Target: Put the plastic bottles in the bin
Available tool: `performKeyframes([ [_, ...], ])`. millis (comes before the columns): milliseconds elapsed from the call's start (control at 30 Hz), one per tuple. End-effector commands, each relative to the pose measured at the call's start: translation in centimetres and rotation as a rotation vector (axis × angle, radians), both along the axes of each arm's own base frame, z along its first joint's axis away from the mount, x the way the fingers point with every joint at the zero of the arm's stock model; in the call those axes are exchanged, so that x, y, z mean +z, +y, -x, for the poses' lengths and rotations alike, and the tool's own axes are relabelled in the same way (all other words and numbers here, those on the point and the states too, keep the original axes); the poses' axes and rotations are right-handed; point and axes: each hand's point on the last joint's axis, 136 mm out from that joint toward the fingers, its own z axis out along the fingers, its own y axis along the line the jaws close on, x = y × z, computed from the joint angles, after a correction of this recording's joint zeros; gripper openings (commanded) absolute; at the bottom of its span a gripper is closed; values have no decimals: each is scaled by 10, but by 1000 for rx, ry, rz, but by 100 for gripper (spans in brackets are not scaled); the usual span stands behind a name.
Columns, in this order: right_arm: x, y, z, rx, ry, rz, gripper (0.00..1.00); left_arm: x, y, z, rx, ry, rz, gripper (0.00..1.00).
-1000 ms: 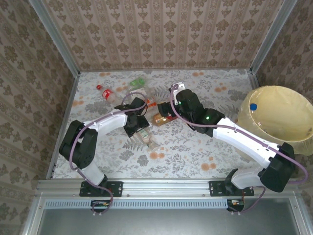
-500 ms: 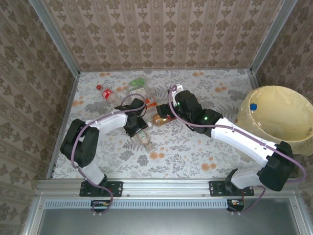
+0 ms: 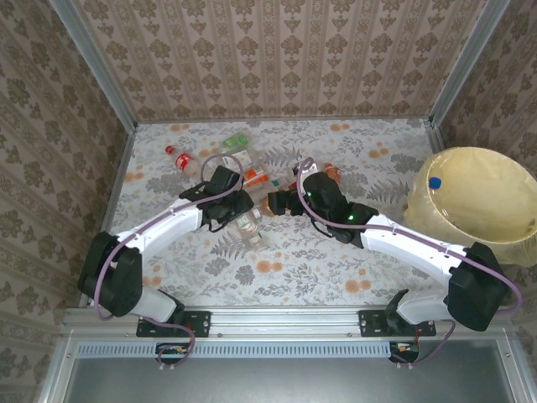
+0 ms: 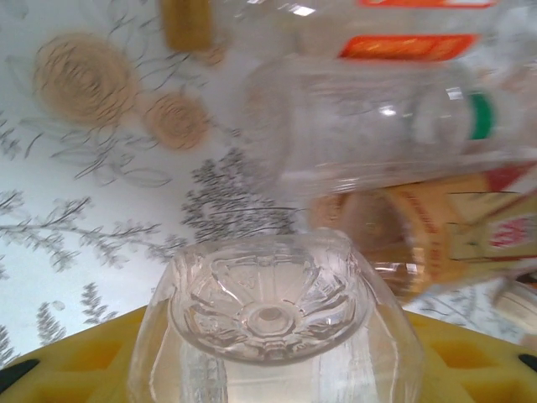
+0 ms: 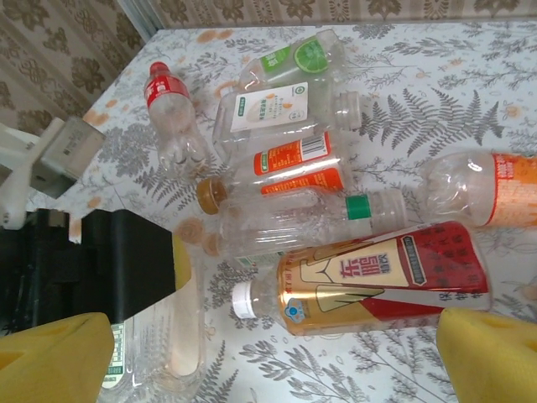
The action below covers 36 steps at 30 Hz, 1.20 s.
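Note:
Several plastic bottles lie in a cluster at mid-table. My left gripper is shut on a clear bottle, whose ribbed base sits between the yellow pads. My right gripper is open, its yellow pads spread wide, just short of a gold-and-red labelled bottle. Behind that lie a clear bottle with a green band, an orange-labelled one, a white-labelled one, a green-labelled one and a red-capped one. The bin stands at the right.
Another orange-labelled bottle lies right of the cluster. A blue cap shows inside the bin. Patterned walls with metal posts enclose the table on three sides. The floral table lies open between the cluster and the arm bases.
The left gripper has closed on the clear bottle and drawn it a little toward the back. The right gripper has shifted slightly left and nearer, toward the gold-and-red bottle.

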Motion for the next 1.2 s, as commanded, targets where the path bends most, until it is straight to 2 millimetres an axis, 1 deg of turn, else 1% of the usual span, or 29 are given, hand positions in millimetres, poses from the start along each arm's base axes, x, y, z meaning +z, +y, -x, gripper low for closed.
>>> performKeyframes([
  [0,14,13,-2,6,-21,-142,100,37,-14,-16,-81,-168,46,49],
  [100,15,26,-1,58,-9,-172,100,72,-30,-27,-145,-280,108,49],
  [200,13,33,0,77,7,-204,100,103,-41,-32,-197,-377,162,49],
  [300,16,39,1,100,1,-236,100,124,-50,-33,-233,-440,214,49],
  [400,22,45,4,144,-16,-265,100,137,-59,-31,-269,-472,268,49],
  [467,26,49,7,172,-24,-281,100,141,-63,-30,-287,-480,278,47],
  [500,15,54,5,181,-5,-272,100,142,-64,-30,-295,-482,275,47],
  [767,14,70,-5,203,-3,-294,100,150,-74,-26,-335,-515,292,47],
  [833,9,70,-11,176,15,-292,100,152,-75,-25,-340,-527,297,47],
  [967,-3,73,-13,168,41,-290,100,151,-74,-25,-338,-524,295,47],
  [1033,-3,73,-12,173,34,-298,96,151,-75,-24,-341,-522,300,47],
  [1167,-2,70,-10,185,-2,-303,79,151,-79,-24,-352,-524,316,47],
])
